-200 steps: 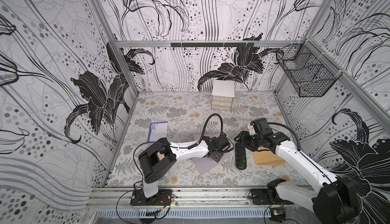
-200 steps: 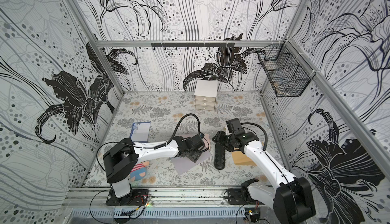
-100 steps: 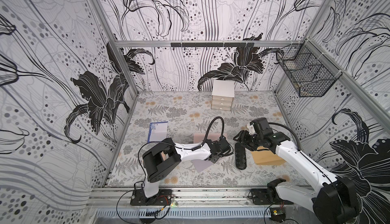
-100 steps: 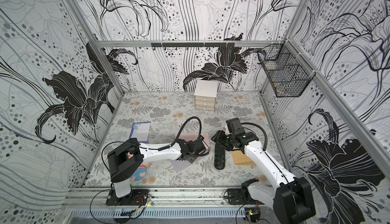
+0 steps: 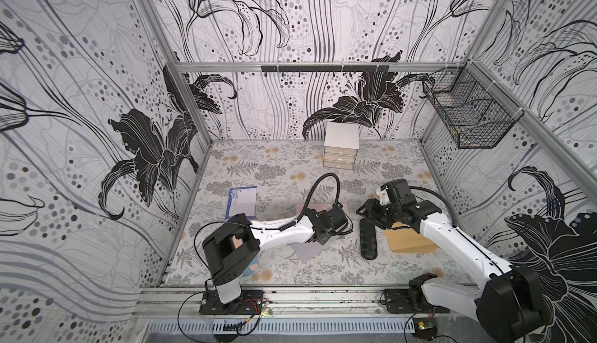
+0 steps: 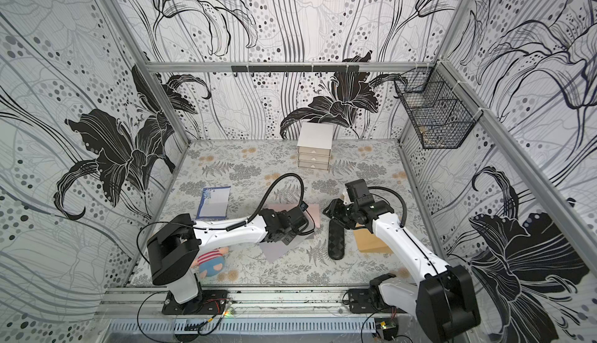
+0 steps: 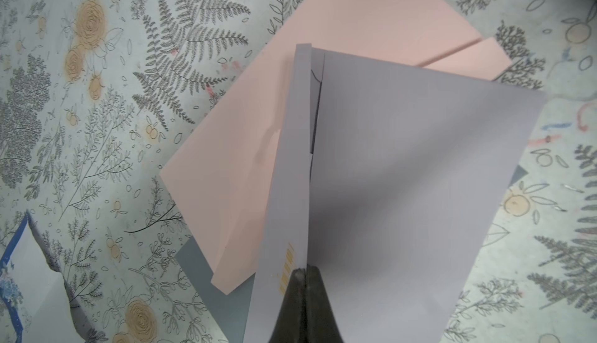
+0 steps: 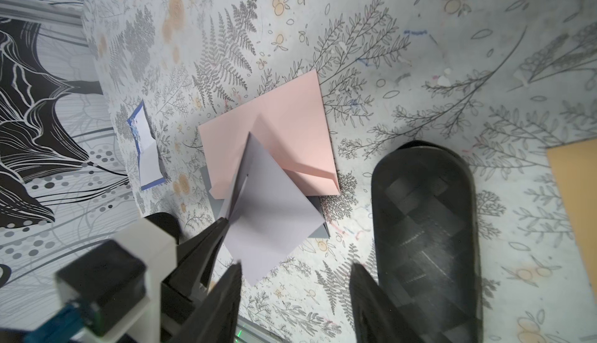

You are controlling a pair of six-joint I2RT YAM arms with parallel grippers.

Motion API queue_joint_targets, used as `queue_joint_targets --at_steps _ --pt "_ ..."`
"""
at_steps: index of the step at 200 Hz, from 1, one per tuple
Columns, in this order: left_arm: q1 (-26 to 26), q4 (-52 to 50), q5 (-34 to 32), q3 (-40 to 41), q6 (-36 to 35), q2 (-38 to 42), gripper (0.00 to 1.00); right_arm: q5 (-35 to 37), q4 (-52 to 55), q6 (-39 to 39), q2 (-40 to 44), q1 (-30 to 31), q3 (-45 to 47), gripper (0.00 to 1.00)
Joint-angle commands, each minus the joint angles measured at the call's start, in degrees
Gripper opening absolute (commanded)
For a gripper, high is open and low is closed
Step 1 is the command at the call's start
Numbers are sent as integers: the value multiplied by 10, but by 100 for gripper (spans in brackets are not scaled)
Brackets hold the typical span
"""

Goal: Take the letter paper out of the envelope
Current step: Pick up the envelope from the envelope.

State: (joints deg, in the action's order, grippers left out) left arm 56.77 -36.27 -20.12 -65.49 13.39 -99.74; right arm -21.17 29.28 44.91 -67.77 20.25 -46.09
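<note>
A lavender envelope (image 7: 403, 170) lies across a pink envelope (image 7: 290, 76) on the floral mat. Its narrow flap with gold print (image 7: 287, 260) stands turned back. My left gripper (image 7: 305, 268) is shut on the lavender envelope where flap and body meet, and that edge is lifted. From under both pokes a dark grey sheet (image 7: 200, 267). I cannot pick out the letter paper. In both top views the lavender envelope (image 5: 305, 250) (image 6: 274, 250) lies by my left gripper (image 5: 323, 238). My right gripper (image 8: 295, 265) (image 5: 363, 210) hangs open and empty beside the envelope's corner.
A black woven case (image 5: 369, 241) lies just right of the envelopes, and a brown envelope (image 5: 407, 243) lies under my right arm. A blue-bordered folded sheet (image 5: 241, 201) is at left, a white drawer unit (image 5: 340, 149) at the back, a wire basket (image 5: 468, 118) on the right wall, and a plush toy (image 6: 210, 260) by the left base.
My left gripper's jaws have gone from wide apart to shut on the lavender envelope and raised its edge. The right jaws have narrowed a little; that arm has barely moved.
</note>
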Motion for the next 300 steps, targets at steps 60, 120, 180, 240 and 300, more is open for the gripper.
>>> queue_joint_targets --at_steps 60,120,180,240,300 --pt "-142 -78 164 -86 -138 92 0 -76 25 -237 -106 -3 -185 59" --pt "-280 -176 400 -205 -215 63 0 -146 22 -377 -248 -4 -332 58" --pt "-372 -238 541 -248 -266 45 0 -307 16 -432 -340 -21 -425 58" --pt "-412 -288 663 -296 -300 20 0 -297 -89 -500 -333 -21 -358 59" --pt "-412 -297 672 -302 -306 22 0 -307 -81 -588 -359 -21 -418 72"
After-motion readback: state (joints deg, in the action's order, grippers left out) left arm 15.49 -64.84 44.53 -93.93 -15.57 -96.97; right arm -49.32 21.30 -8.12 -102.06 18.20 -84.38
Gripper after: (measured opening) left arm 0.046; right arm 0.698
